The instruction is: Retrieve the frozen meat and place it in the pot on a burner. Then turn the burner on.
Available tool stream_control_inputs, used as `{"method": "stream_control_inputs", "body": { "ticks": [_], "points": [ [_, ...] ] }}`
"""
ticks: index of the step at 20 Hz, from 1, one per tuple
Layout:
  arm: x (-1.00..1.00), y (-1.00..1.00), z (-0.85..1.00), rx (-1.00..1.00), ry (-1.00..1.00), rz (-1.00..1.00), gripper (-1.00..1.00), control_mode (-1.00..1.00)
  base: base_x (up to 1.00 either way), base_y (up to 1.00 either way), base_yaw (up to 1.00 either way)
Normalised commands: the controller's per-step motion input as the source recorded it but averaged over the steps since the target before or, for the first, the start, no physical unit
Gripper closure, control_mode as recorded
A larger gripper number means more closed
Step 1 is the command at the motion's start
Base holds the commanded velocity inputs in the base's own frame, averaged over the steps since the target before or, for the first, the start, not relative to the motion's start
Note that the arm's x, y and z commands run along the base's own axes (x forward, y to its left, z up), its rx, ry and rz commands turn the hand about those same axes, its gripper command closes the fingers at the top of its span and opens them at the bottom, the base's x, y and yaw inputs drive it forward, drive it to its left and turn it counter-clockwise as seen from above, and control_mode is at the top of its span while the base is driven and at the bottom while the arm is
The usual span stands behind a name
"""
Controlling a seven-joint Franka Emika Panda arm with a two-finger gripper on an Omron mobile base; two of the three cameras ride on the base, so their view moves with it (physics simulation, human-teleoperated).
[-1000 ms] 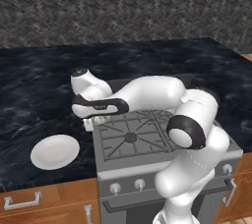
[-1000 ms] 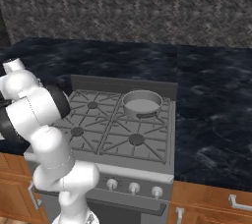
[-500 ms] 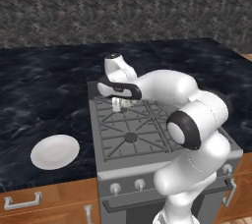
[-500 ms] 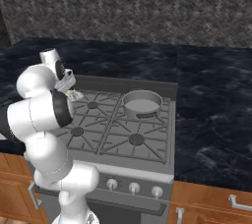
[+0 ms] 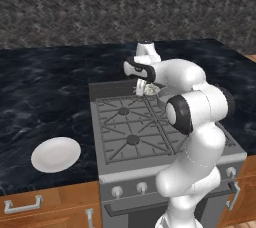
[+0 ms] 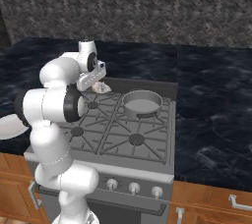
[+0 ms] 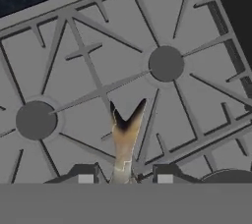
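Note:
My gripper (image 6: 98,86) hangs over the back left part of the stove, shut on the frozen meat (image 6: 103,88), a small pale speckled fish. In the hand view its forked tail (image 7: 125,128) juts out from my gripper (image 7: 125,178) above the grey grate, between two dark burner heads (image 7: 166,64). The shallow grey pot (image 6: 141,103) sits on the back right burner, a short way to the right of the fish, with its dark handle toward the front. From the left base, my gripper (image 5: 142,90) is just left of the pot's rim (image 5: 161,93), which my arm mostly hides.
A round white plate (image 5: 56,154) lies on the dark counter left of the stove. Silver knobs (image 6: 134,187) line the stove front. The stone backsplash rises behind the stove, and wooden drawers with handles (image 5: 22,206) run below the counter.
My arm has swung right from the counter near the plate to the back of the stove, carrying the fish close to the pot. The plate and the pot have stayed put.

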Motion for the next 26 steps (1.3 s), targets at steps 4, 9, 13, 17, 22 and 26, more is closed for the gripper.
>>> {"method": "stream_control_inputs", "body": {
  "ticks": [4, 9, 13, 17, 22, 26],
  "points": [
    [0.45, -1.0, 0.0, 0.17, 0.11, -0.01, 1.0, -1.0, 0.0, 0.0, 0.0],
    [0.43, -1.0, 0.0, 0.16, 0.09, 0.0, 1.0, -1.0, 0.0, 0.0, 0.0],
    [0.18, -0.95, 0.0, 0.09, 0.0, 0.01, 1.0, -1.0, 0.0, 0.0, 0.0],
    [0.0, -0.43, 0.0, 0.0, -0.1, 0.06, 1.0, -1.0, 0.0, 0.0, 0.0],
    [0.22, -0.3, -0.05, -0.02, -0.13, 0.02, 1.0, -1.0, 0.0, 0.0, 0.0],
    [0.29, -0.38, -0.27, -0.03, -0.13, 0.01, 1.0, -1.0, 0.0, 0.0, 0.0]
  ]
}}
